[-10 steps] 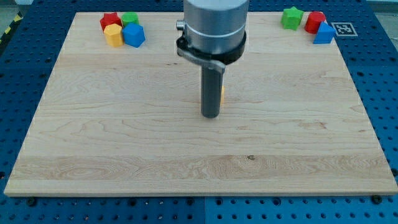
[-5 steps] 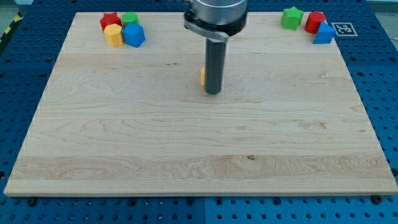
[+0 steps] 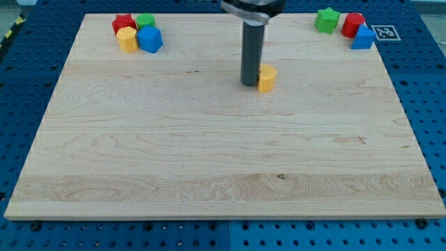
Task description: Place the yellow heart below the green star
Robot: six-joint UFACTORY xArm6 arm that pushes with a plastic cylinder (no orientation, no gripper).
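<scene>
The yellow heart (image 3: 266, 77) lies on the wooden board (image 3: 223, 160) a little above its middle. My tip (image 3: 249, 84) rests against the heart's left side. The green star (image 3: 326, 19) sits at the view's top right, well up and to the right of the heart. The rod rises from the tip to the view's top edge.
A red block (image 3: 352, 24) and a blue block (image 3: 362, 37) sit right of the green star. At the top left a red block (image 3: 123, 22), a green block (image 3: 145, 21), a yellow block (image 3: 127, 40) and a blue block (image 3: 150, 40) cluster together.
My tip has moved up and to the right across the board. The yellow heart, earlier mostly hidden behind the rod, now shows at the rod's right and lies farther up and right.
</scene>
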